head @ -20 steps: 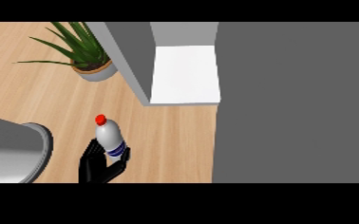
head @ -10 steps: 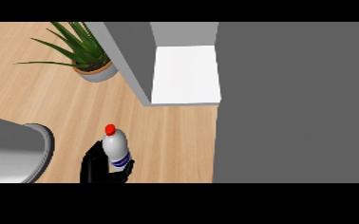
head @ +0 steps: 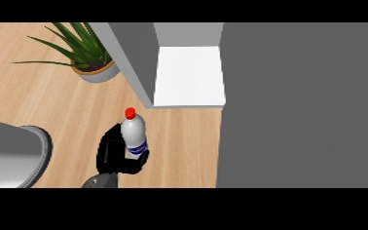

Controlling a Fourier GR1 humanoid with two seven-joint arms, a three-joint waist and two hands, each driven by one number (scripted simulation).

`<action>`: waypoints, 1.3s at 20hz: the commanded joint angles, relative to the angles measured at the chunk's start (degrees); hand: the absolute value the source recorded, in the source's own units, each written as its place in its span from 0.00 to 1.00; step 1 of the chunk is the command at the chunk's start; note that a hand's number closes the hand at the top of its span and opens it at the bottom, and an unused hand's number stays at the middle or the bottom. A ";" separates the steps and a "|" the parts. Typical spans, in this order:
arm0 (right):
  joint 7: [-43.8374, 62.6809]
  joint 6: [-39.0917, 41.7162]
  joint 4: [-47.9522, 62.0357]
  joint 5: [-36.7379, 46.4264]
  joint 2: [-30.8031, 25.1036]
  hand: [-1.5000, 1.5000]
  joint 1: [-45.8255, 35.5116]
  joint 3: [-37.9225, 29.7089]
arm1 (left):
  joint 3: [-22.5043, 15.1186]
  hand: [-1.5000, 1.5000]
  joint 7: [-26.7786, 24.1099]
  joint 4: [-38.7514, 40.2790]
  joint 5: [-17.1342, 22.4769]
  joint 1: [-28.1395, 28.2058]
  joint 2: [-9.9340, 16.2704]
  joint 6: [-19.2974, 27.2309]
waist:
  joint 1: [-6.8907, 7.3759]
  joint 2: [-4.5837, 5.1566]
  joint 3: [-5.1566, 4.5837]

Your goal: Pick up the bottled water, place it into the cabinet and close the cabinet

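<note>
Bottled water (head: pixel 134 135): pale grey-white body, red cap at its top, blue band low on the label, standing roughly upright with the cap tipped toward 12 o'clock. It sits above the wooden counter (head: pixel 64 102) at about 7 o'clock from the view's centre, held by one black hand (head: pixel 115 153) whose fingers and thumb curl round the bottle's lower half, thumb showing at the bottle's 5 o'clock side. Hand comes up from the lower edge; which arm it belongs to is hard to tell from this angle, probably the left since it sits left of centre. No other hand in view. Cabinet (head: pixel 188 75) at 1 o'clock from the bottle, just beyond the cap: open, white shelf floor bare, grey side wall on its 9 o'clock edge, nothing inside that shows. A large dark grey panel (head: pixel 295 107) fills the 3 o'clock side of the view, possibly the cabinet's open door. Potted plant (head: pixel 84 53) with long green leaves in a grey pot at 11 o'clock from the bottle, well apart. Rounded grey metal object (head: pixel 20 156) at 9 o'clock, cut off by the edge.
</note>
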 commanded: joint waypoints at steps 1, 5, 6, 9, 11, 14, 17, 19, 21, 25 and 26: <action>1.00 0.56 -3.03 -4.13 -0.62 0.00 0.17 -2.08 | -6.36 1.00 3.56 -3.32 4.82 -1.27 -0.81 3.38 | -0.09 -0.03 -0.12; -0.78 1.94 -3.16 -4.71 -0.85 0.00 1.79 -2.02 | -10.23 1.00 7.22 -7.98 6.08 -1.46 -0.83 7.54 | -0.34 -0.11 -0.11; 2.63 0.73 -4.37 -4.78 -0.45 0.00 0.44 -0.61 | -10.71 1.00 13.26 -13.97 7.29 -2.41 -0.83 10.72 | 0.29 -0.15 -0.08; 1.44 -0.05 -5.21 -1.80 1.24 0.00 3.63 2.31 | -13.54 1.00 11.46 -14.36 5.65 -1.59 -0.84 13.93 | -0.09 -0.12 -0.13; 0.86 1.05 -3.18 -5.48 -0.79 0.00 0.34 -3.11 | -16.62 1.00 17.42 -21.17 6.76 -3.72 -0.85 20.22 | 0.19 -0.19 -0.06; 3.09 0.04 -3.17 -4.27 0.43 0.00 -1.35 -0.33 | -16.87 1.00 16.63 -18.22 2.92 -8.96 -0.85 24.52 | 0.04 0.04 -0.11; 1.75 1.25 -3.07 -4.61 -0.20 0.00 0.10 -1.86 | -20.50 1.00 21.15 -19.47 4.81 -14.98 -0.85 31.33 | -0.61 -0.02 -0.11; -2.57 2.48 -1.02 -2.92 0.22 0.00 2.20 -1.60 | -22.12 1.00 15.37 -12.49 7.98 -15.75 -0.85 30.94 | -1.36 0.08 -0.15; 1.13 1.80 -3.86 -9.28 -1.34 0.00 -0.37 -7.59 | -19.22 1.00 22.73 -14.41 5.39 -21.67 -0.85 33.34 | -0.74 0.13 -0.10; 1.30 0.77 -2.56 -2.97 1.79 0.00 -1.16 -0.69 | -24.78 1.00 25.44 -10.83 7.18 -29.12 -0.85 41.32 | -1.42 0.11 -0.13; 3.41 1.28 -2.88 -8.82 -0.90 0.00 -3.91 -7.11 | -25.30 1.00 25.03 -7.43 9.51 -31.61 -0.85 41.05 | -1.60 0.45 -0.12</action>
